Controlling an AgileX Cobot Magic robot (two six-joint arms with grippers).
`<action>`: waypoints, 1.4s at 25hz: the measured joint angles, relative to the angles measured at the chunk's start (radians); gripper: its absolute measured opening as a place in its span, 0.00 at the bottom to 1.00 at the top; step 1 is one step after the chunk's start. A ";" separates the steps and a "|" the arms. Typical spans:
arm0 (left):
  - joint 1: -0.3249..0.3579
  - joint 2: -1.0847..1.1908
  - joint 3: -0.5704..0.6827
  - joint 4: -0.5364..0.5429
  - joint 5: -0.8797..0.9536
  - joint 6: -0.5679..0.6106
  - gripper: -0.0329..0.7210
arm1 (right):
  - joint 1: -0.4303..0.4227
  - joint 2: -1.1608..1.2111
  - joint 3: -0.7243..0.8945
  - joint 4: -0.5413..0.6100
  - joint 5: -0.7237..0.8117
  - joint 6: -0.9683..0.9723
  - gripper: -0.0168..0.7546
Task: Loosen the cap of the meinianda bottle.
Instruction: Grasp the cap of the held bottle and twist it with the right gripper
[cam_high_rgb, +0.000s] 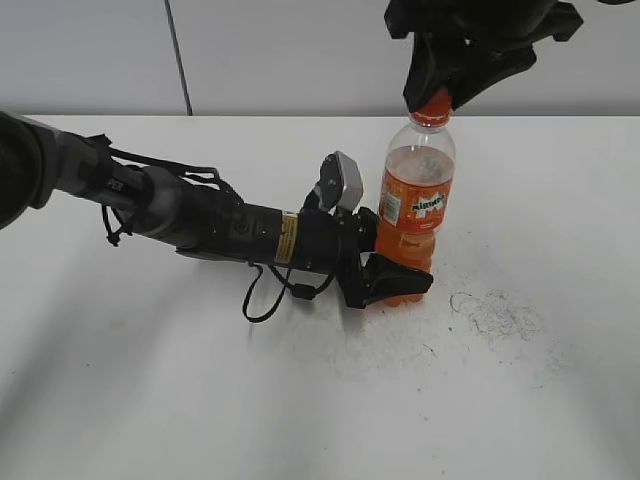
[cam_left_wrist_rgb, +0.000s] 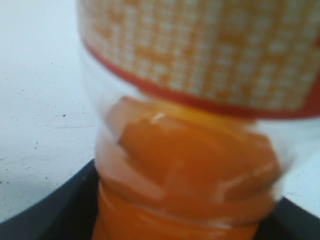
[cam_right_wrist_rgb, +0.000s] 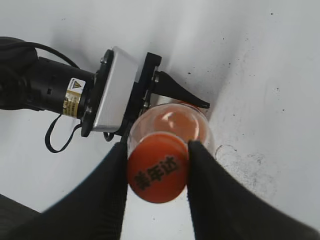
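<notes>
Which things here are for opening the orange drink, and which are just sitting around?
For the job:
- meinianda bottle, standing upright on the table
- cap on top
- left end effector, clamped round the bottle's lower part
- right end effector, pinching the cap from both sides

Just there:
- white table
- dark scuff marks on the table beside the bottle

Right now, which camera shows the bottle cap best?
The right wrist view: the cap faces the camera, print visible, between the right hand fingers. The exterior view shows only its lower edge under that hand; the left wrist view misses it.
</notes>
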 joint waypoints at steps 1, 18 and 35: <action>0.000 0.000 0.000 -0.001 0.000 -0.001 0.77 | 0.000 0.000 0.000 0.005 0.000 -0.017 0.38; 0.000 0.000 0.000 0.006 0.000 0.006 0.77 | 0.000 -0.002 -0.002 0.006 0.008 -0.811 0.42; 0.000 0.000 0.000 0.005 0.000 0.000 0.77 | 0.005 0.000 -0.002 -0.008 -0.011 0.016 0.37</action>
